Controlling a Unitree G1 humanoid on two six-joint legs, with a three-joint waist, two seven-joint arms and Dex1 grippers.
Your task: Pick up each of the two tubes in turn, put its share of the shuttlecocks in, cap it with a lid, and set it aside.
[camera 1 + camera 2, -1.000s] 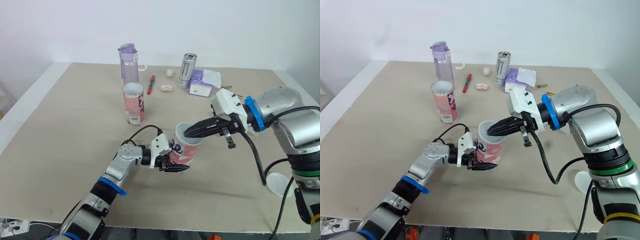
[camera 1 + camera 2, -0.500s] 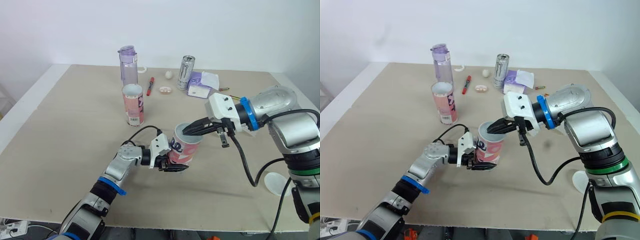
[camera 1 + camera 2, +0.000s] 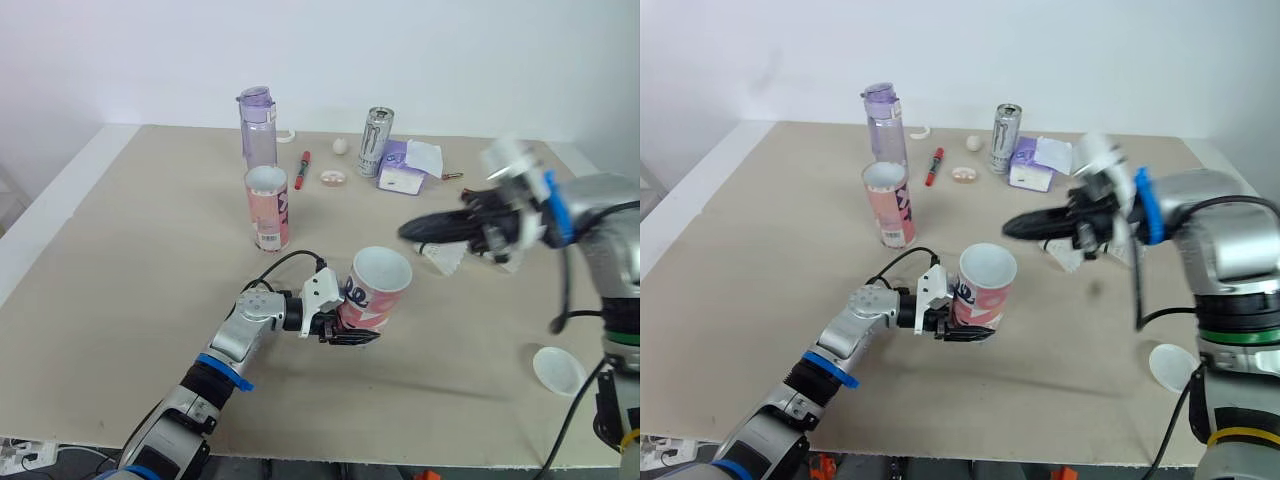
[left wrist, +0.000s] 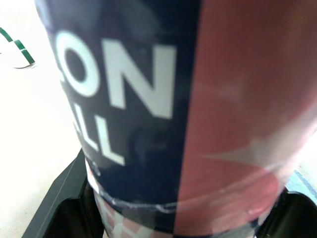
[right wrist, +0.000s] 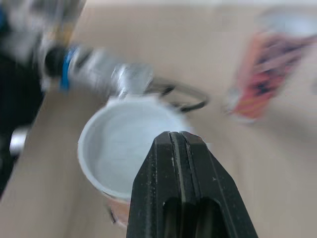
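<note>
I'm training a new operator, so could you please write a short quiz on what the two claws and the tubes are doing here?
1. True or false: the left claw grips an open tube.
2. The right claw is: A) inside that tube, B) in the air, apart from it, C) clamped on its rim.
3. Fill in: the white lid lies by the robot's ___ arm.
Key: 1 true; 2 B; 3 right.

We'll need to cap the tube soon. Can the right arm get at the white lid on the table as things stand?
Probably yes. The lid lies on bare table on that arm's side, with the arm's cable close by. The right tool is shut, so it must open first.
</note>
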